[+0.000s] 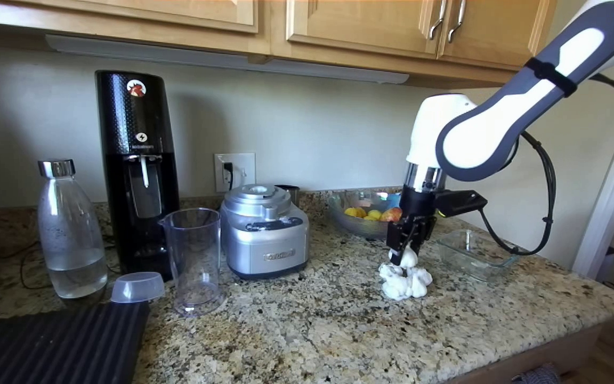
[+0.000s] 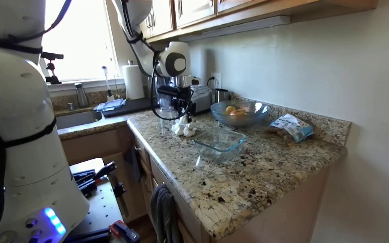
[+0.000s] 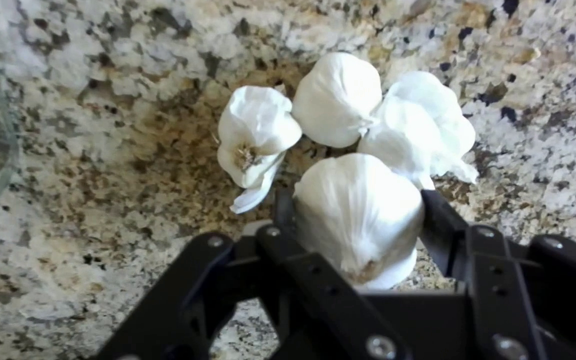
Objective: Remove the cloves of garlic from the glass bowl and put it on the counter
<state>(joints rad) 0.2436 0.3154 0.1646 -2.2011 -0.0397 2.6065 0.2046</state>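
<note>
Pinching 1 garlic bulb (image 3: 358, 215), the jaws hung above other bulbs (image 3: 338, 100) on the granite surface (image 1: 296, 336), near the square glass bowl (image 2: 216, 152).

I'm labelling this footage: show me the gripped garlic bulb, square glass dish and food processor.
Gripped garlic bulb (image 3: 360, 215): wrist view, rounded side.
Square glass dish (image 2: 212, 153): an exterior view, near wall.
Food processor (image 1: 265, 243): an exterior view, front of base.

You see lightning-bolt sign (image 1: 142, 137) and red-and-white sticker (image 1: 136, 88) on black drink machine (image 1: 134, 117), unreadable lettering (image 1: 279, 255) there, on food processor (image 1: 264, 240), on bag (image 2: 293, 127)
</note>
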